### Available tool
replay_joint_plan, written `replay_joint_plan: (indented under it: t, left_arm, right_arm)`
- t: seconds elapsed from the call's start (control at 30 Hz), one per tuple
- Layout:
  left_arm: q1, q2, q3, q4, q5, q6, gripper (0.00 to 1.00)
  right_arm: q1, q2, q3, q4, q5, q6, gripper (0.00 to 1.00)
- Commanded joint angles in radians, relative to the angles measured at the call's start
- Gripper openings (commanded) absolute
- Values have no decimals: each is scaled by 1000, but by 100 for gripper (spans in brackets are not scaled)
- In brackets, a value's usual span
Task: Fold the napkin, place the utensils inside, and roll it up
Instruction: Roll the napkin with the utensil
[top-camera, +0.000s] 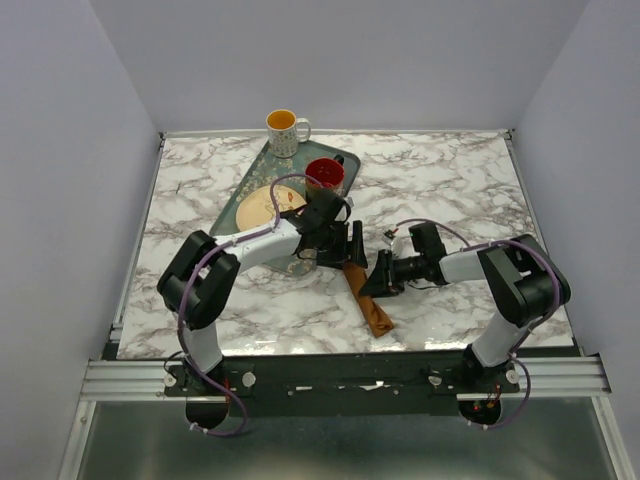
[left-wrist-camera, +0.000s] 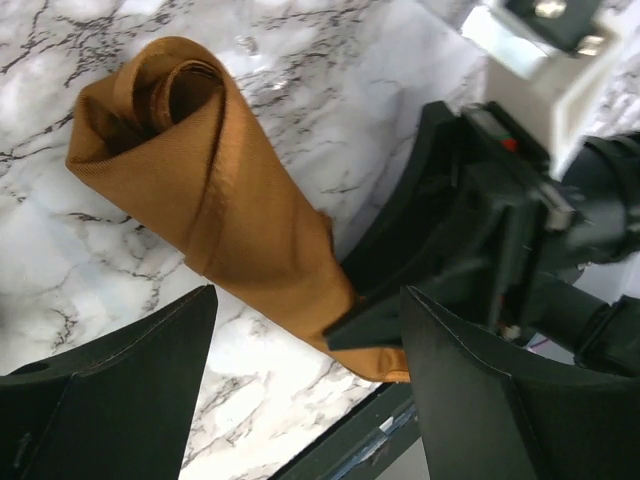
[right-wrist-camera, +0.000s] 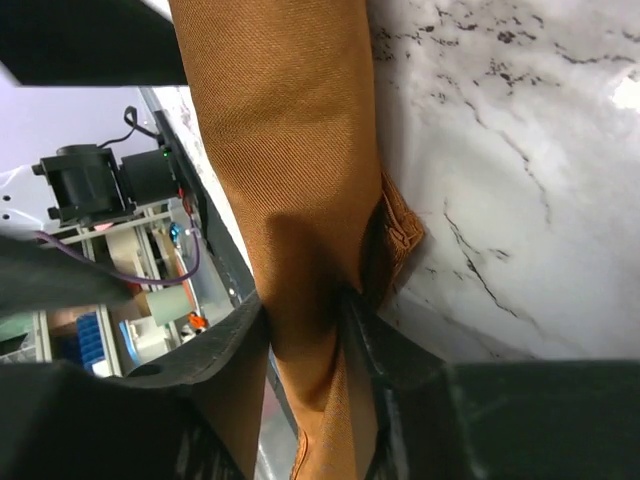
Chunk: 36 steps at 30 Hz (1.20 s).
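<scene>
Marble table (top-camera: 460, 180), pale walls (top-camera: 330, 60) on three sides — rolled napkin (top-camera: 376, 315) lies near the front edge, right gripper (top-camera: 370, 283) pinching it, left gripper (top-camera: 354, 245) spread open.

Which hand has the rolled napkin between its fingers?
The right hand: its fingers press the napkin from both sides. The left hand is open wide, gripping nothing.

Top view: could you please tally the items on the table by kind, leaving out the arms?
cups: 2, the mug and the red cup
plate: 1
tray: 1
napkin: 1, rolled up
Total: 5
</scene>
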Motion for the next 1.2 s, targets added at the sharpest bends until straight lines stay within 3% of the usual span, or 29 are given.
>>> replay_joint_plan:
  t: [0.0,0.27,0.47,0.6,0.73,0.93,1.07,1.17]
  left_arm:
    - [5,54,25,3,2,-24,82]
    - [-1,133,55,-39,-70,-43,72]
    - [1,142,32,-34,-102,-53,63]
    - [1,128,14,-22,-105,-63,60]
    - [2,105,-3,-11,-111,-77,60]
    - [21,100,-11,-2,-71,-82,60]
    - [40,105,-14,13,-36,-94,60]
    - [53,104,-18,27,-11,-106,60]
  right_arm:
    - [-11,-7,-1,-99,53,-57,47]
    - [-9,-63,36,-243,155,-138,53]
    - [9,-275,25,-451,333,-180,63]
    - [135,-376,7,-518,450,-155,63]
    - [333,-493,68,-592,818,-82,67]
    - [561,-414,233,-693,1203,-95,68]
    - [618,-271,338,-724,1309,-121,66]
    - [664,-197,390,-733,1395,-128,58]
